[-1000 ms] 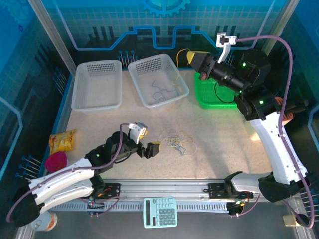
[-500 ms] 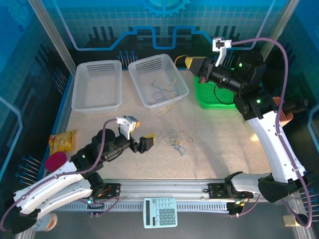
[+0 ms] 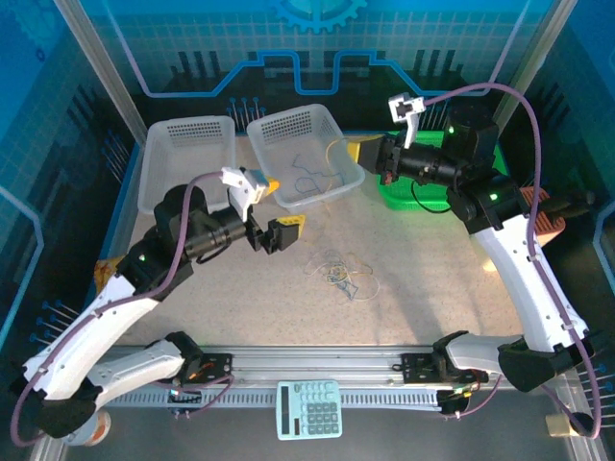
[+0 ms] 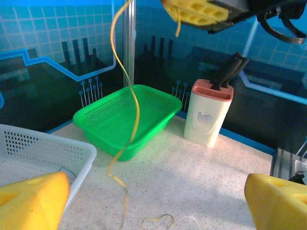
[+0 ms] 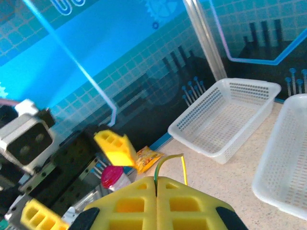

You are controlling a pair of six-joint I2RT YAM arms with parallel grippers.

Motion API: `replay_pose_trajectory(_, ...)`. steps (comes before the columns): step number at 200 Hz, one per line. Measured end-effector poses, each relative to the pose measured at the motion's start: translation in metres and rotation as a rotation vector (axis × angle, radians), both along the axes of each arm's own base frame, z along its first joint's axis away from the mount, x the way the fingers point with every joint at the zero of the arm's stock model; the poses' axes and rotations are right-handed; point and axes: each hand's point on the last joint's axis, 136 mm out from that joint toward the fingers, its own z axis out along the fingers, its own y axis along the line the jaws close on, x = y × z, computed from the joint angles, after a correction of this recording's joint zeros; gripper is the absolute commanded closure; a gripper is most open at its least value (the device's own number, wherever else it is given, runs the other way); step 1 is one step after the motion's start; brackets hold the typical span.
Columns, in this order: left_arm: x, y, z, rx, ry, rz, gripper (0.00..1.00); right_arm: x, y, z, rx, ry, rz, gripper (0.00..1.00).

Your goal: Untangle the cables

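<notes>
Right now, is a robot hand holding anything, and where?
The right gripper pinches the yellow cable, seemingly near one end; the left gripper holds nothing.

From my station I saw a pale, speckled table (image 3: 423,279) lying under bright, even light. A back wall (image 3: 192,29) of blue grid-patterned panels closed it in. The wall was printed with a lighter circuit-like line (image 3: 288,65), and part of a gear emblem (image 3: 322,10) was cut off by the top edge. Below that line the wall was dark. Slanting aluminium posts (image 3: 96,67) framed the back corners, and similar blue panels ran down both sides. A blue strip (image 3: 120,206) edged the table on the left. Along the near edge lay a grey metal rail (image 3: 327,363), spanning most of the table's width.
</notes>
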Motion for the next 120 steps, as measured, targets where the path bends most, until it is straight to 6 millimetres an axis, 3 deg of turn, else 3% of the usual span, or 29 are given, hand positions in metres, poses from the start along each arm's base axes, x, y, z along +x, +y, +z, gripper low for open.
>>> replay_pose_trajectory(34, 0.004, -0.017, 0.011, 0.018, 0.012, -0.093, 0.28, -0.008, 0.005, -0.009, -0.015, 0.006, 0.063, 1.0)
replay_pose_trajectory(120, 0.018, -0.03, 0.013, 0.019, 0.059, -0.191, 0.42, -0.032, 0.033, -0.03, -0.069, 0.021, 0.206, 1.0)
